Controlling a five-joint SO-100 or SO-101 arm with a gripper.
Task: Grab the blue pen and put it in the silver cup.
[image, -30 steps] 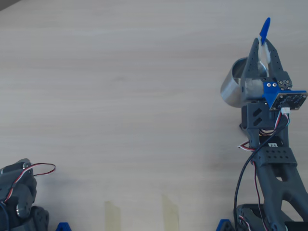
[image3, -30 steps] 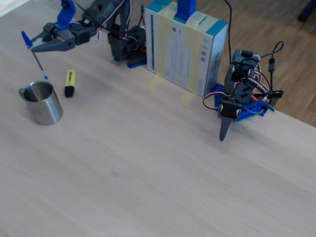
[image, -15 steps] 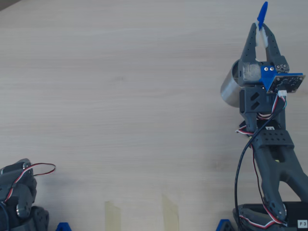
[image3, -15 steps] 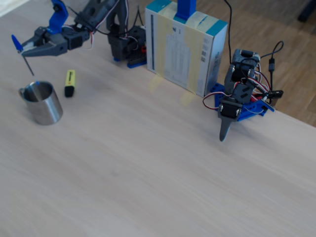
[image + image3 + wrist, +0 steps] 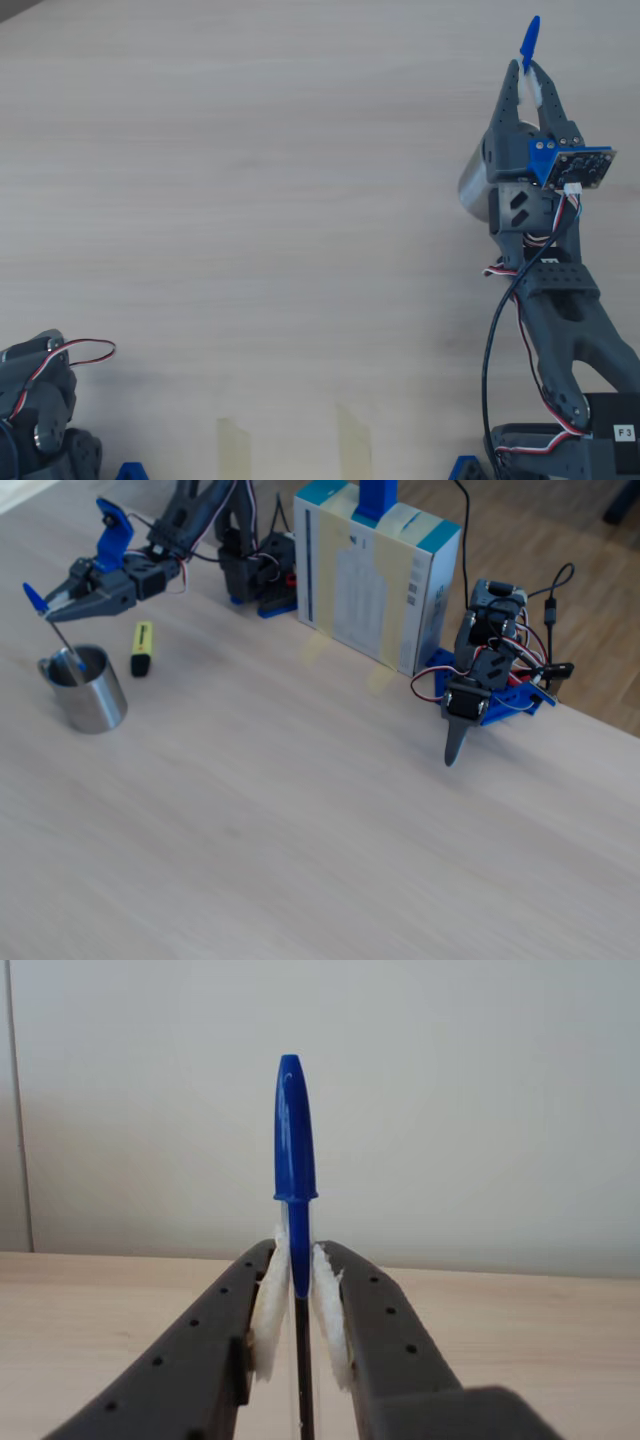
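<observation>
Jaws (image 5: 298, 1310) clamped on the blue pen (image 5: 295, 1160), held just below its cap. Pen tilted above the silver cup (image 5: 88, 692), lower end dipped inside the rim. Yellow highlighter (image 5: 141, 647) just beside the cup on the bench (image 5: 330, 820).

In the fixed view the cup (image 5: 85, 688) stands at the left edge, the highlighter (image 5: 141, 648) just right of it. The pen (image 5: 55, 630), held in the gripper (image 5: 47, 606) above, dips into the cup. A box (image 5: 375, 575) stands upper centre, a second arm (image 5: 485, 675) to its right.
</observation>
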